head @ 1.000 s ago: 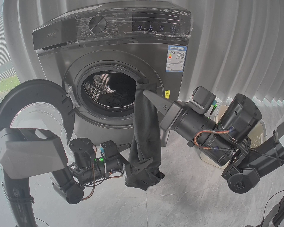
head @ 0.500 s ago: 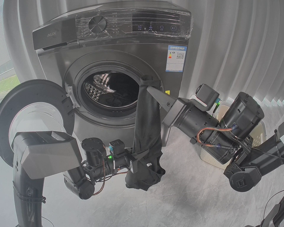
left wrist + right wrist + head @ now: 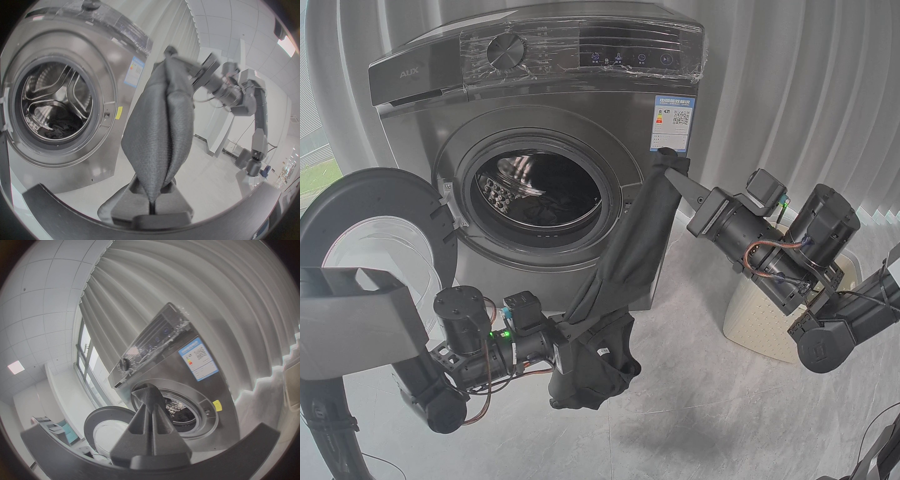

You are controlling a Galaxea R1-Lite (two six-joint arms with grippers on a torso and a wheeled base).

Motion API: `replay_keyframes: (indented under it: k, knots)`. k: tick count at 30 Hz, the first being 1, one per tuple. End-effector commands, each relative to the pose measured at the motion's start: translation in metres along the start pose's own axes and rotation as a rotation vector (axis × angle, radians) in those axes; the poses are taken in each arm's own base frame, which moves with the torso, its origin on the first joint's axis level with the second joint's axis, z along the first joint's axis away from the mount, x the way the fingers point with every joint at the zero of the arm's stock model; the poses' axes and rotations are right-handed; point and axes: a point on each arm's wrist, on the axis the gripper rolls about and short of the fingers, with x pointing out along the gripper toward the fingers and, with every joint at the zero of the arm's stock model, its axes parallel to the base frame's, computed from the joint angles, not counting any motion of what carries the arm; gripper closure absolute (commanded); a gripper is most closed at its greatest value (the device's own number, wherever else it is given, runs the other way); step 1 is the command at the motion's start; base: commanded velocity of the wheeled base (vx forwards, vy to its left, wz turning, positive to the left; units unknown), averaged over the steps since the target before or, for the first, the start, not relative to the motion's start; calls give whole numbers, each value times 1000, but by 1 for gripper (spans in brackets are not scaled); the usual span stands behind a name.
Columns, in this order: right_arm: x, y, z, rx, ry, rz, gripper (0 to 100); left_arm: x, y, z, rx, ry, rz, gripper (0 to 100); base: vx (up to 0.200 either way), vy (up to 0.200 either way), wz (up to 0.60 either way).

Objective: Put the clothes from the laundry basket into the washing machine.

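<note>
You held the dark garment [image 3: 634, 244] stretched just right of the open drum [image 3: 509, 184], right gripper [image 3: 672, 161] pinching its top, left gripper [image 3: 567, 330] its middle. You were mid-loading; the next move probably called for feeding it left, inside.

Charcoal garment [image 3: 637, 231], plain but for a small white label. Washer [image 3: 550, 281] shows brushed silver-grey, its door [image 3: 369, 194] rimmed black. Blue-and-white label [image 3: 673, 123], small yellow sticker [image 3: 118, 112]. Basket [image 3: 756, 319] is cream, dotted with tiny holes. Floor [image 3: 687, 425]: pale grey marbling.

Pale pleated curtains [image 3: 800, 94] cover the far and right sides; a glossy grey tiled floor [image 3: 706, 412] spreads near; a window [image 3: 312, 156] sits far left.
</note>
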Motion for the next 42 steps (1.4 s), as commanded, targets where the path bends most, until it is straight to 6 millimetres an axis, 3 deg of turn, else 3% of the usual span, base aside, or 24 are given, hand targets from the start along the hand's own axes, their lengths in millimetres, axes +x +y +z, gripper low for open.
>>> replay_keyframes:
  k: [1, 10, 18, 26, 27, 35, 42]
  knots:
    - [-6, -25, -18, -7, 66, -72, 100, -33, -32, 46, 43, -104, -50, 100, 0, 0, 0]
    - [-9, -41, -59, 0, 176, -117, 100, -56, -62, 73, 67, -183, -121, 100, 0, 0, 0]
    - [-23, -55, -93, 9, 274, -154, 100, -53, -57, 80, 77, -214, -102, 100, 0, 0, 0]
    - [-25, -51, -101, 9, 274, -128, 100, -48, -52, 86, 77, -240, -87, 100, 0, 0, 0]
    - [-25, -51, -101, 9, 274, -128, 0, -48, -52, 86, 77, -240, -87, 100, 0, 0, 0]
    - [-38, -51, -98, -43, 274, -133, 0, -39, -45, 79, 61, -222, -37, 100, 0, 0, 0]
    - [-63, -59, -86, -125, 338, -127, 0, -33, -30, 72, 59, -203, 4, 100, 0, 0, 0]
